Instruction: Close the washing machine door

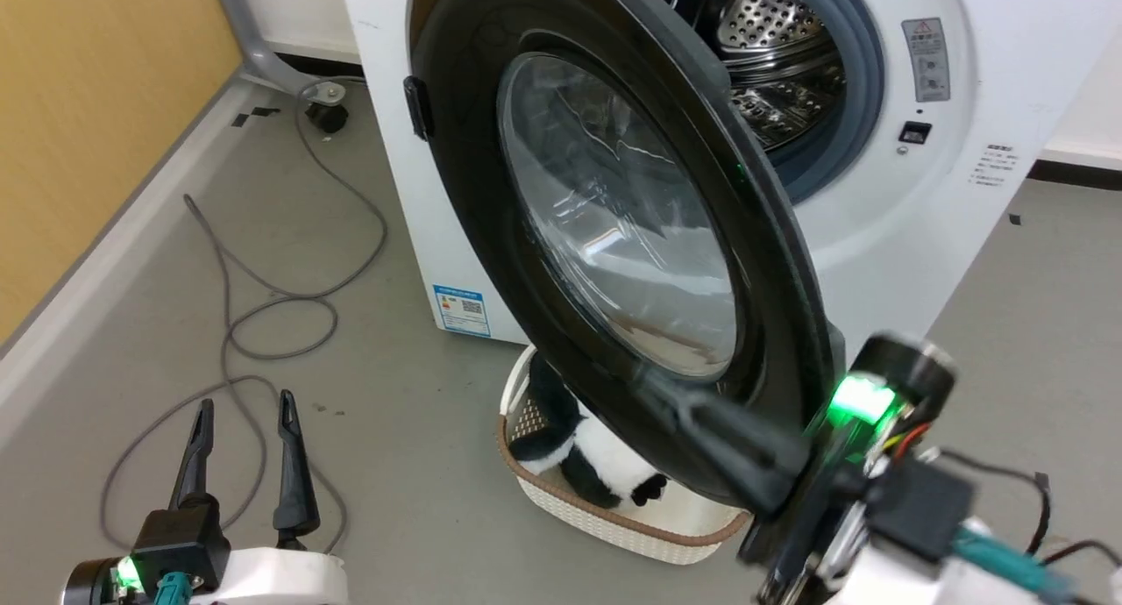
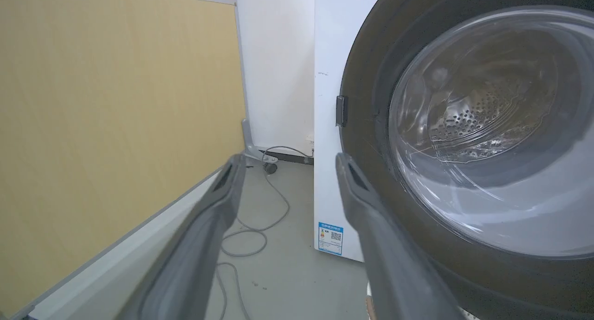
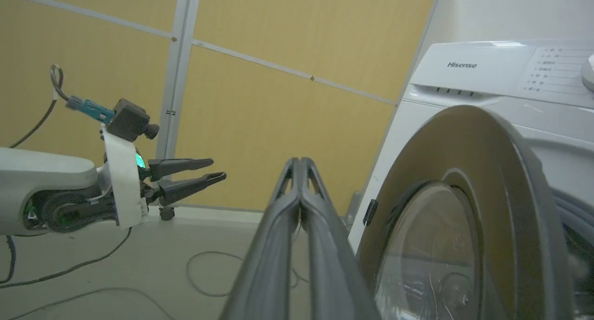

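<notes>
Gleaming black washing machine door (image 1: 614, 210) half-open

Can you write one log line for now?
door: part open | right end effector: shut, by door's outer face | left end effector: open, apart from door | not closed yet

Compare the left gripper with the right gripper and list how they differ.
The left gripper has its fingers spread apart; the right gripper has its fingers pressed together. The left gripper hovers over the floor, apart from the washing machine door; the right gripper is at the door's lower rim, seemingly against it. Both have two long dark fingers and hold nothing.
</notes>
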